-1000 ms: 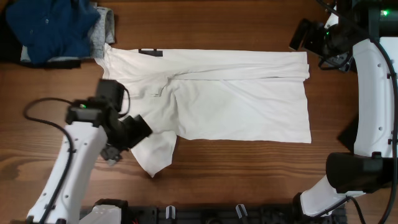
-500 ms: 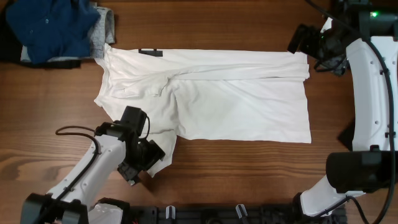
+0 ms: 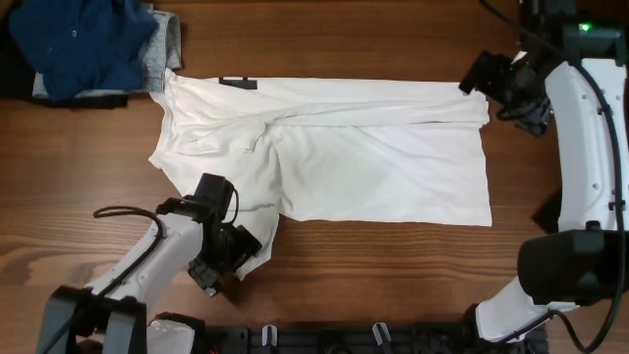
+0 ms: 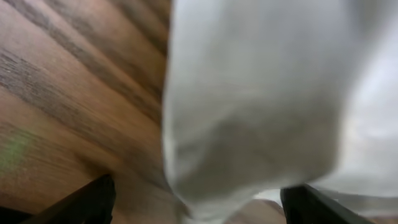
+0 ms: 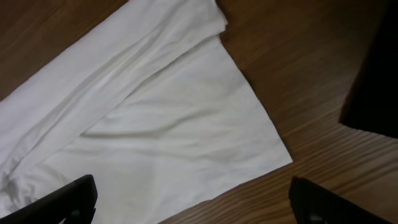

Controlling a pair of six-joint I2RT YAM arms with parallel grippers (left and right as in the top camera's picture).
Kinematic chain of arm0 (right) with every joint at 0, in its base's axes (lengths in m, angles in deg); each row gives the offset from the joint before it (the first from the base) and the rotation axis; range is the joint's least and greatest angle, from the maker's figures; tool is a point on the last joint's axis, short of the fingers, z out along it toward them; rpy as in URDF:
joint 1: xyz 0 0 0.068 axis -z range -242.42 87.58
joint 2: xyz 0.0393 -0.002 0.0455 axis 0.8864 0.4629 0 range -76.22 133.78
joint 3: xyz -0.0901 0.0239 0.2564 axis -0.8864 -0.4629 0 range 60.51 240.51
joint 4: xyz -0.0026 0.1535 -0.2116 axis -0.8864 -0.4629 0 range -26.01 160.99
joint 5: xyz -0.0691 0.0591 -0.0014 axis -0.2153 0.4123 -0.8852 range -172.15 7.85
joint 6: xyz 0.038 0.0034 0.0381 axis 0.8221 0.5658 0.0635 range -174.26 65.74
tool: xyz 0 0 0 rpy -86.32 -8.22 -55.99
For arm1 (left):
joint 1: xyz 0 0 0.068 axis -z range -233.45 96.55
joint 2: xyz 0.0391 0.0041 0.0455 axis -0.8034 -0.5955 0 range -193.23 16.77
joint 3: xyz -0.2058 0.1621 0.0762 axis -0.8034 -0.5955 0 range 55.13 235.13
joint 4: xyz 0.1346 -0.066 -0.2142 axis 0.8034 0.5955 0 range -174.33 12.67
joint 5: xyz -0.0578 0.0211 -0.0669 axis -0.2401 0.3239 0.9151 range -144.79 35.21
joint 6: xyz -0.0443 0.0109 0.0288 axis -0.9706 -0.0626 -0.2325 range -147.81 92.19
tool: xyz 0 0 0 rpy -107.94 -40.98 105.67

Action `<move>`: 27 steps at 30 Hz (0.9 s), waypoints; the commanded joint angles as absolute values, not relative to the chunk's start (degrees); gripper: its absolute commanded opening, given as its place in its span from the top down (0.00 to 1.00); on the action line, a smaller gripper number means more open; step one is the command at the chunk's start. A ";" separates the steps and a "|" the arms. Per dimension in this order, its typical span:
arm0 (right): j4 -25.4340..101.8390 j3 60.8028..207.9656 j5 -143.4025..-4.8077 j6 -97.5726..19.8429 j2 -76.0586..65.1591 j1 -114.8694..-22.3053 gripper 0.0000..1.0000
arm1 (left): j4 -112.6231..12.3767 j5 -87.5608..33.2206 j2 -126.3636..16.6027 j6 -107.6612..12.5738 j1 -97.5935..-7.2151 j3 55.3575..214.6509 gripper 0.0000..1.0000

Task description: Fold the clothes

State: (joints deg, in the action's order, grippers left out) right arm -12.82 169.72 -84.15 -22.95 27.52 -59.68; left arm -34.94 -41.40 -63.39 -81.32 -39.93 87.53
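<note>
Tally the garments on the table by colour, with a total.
White T-shirt: 1
Blue garment: 1
Grey garment: 1
Black garment: 1
Total: 4, the last three piled together, partly hidden.

Left arm (image 3: 147, 261) bent, left fingers (image 4: 87, 202) spread, right arm (image 3: 580, 128) extended, right fingers (image 5: 62, 200) spread

place: robotics lab bench | cues: wooden table (image 3: 393, 265); 2 arms (image 3: 585, 147) mounted at its edge; exposed cable (image 3: 116, 208)
</note>
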 commanded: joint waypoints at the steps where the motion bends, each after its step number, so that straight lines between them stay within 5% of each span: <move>1: -14.09 169.50 -86.20 -21.42 26.08 -57.17 0.00 | -36.41 -41.70 -65.40 -82.48 -39.63 85.85 0.15; 14: -20.49 163.53 -82.53 -18.25 23.76 -48.32 0.00 | -37.09 -41.79 -65.54 -82.53 -39.63 85.85 0.16; 27: 1.28 128.41 -66.47 -17.31 18.30 -48.71 0.05 | -37.68 -41.79 -65.54 -82.50 -39.63 85.85 0.15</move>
